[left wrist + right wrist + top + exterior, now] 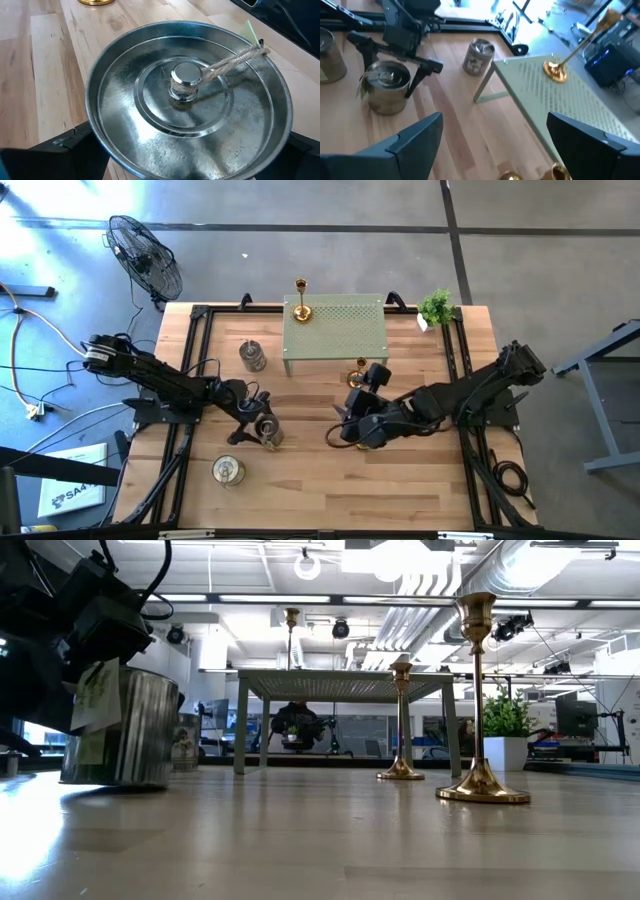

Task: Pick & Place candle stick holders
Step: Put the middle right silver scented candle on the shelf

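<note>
A squat silver holder (185, 95) with a lidded top and a twine tag stands on the table, and my left gripper (258, 420) is open with a finger on either side of it (385, 85). Two more silver holders (252, 357) (228, 470) stand on the table's left half. One gold holder (300, 305) stands on the green perforated stand (340, 330). Two gold holders (480, 700) (402, 720) stand on the table, one by the stand's near right leg and one well nearer the front. My right gripper (492, 135) hangs open above the table's middle (342, 428), with nothing between its fingers. My left gripper comes at the silver holder slanting down from the table's left. Its fingers (417, 80) stand level with the holder's wall, one on each side. I cannot tell whether they touch it. The holder stands upright on the table.
A small green potted plant (436, 307) stands at the far right corner. Black rails (190, 370) run along the table's left and right sides. Bare wood lies along the near edge (350, 490).
</note>
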{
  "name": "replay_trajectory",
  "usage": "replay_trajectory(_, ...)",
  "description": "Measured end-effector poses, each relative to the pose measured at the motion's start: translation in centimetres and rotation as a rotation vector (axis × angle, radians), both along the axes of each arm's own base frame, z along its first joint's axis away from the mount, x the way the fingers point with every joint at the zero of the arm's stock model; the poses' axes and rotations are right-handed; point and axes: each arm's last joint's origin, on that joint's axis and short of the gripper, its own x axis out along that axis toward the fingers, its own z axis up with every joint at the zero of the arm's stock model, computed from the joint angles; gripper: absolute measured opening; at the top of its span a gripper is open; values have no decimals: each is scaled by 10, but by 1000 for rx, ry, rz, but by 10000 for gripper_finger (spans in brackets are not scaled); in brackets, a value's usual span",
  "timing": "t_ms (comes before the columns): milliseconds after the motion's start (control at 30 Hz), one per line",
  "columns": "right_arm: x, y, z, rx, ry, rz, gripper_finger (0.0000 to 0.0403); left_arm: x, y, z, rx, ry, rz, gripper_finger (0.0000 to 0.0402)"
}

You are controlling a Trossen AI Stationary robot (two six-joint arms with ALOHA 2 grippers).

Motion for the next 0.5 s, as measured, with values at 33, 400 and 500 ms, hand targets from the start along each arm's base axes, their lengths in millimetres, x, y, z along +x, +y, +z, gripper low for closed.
replay_trajectory(33,1,0,1,-8,-3,9,351,0,0,0,0,0,0,361)
replay_trajectory(400,2,0,3,-78,6,23,351,2,-9,-2,24,-27,0,361)
replay_trajectory(500,2,0,3,-84,1,17,350,4,-9,-2,10,-32,15,360)
